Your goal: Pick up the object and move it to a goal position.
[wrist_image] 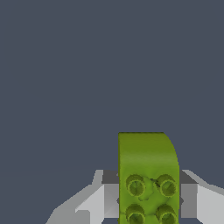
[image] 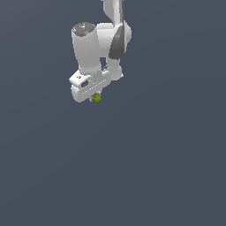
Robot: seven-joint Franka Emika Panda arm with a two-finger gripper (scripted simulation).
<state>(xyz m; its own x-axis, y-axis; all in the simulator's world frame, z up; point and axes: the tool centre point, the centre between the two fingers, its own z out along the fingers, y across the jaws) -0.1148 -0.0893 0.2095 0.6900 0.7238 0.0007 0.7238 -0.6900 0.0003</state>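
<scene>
Lime-green studded block (wrist_image: 148,175), 4 round studs, clamped in pincer (wrist_image: 148,199)

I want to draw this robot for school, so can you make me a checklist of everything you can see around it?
Surface: plain dark grey-blue all over; no edge or markings seen.
Job's things: lime-green block with round studs on one face, sitting between the gripper's fingers; in the exterior view it peeks out below the gripper as a tiny green bit. Whether it touches the surface cannot be told. No goal marker seen.
Clutter: nothing seen.
Gripper: white gripper pointing down, fingers pressed on both sides of the block, so shut on it.
Cables: nothing seen.
Surroundings: only the white arm with a dark grey joint cover; nothing else seen.
</scene>
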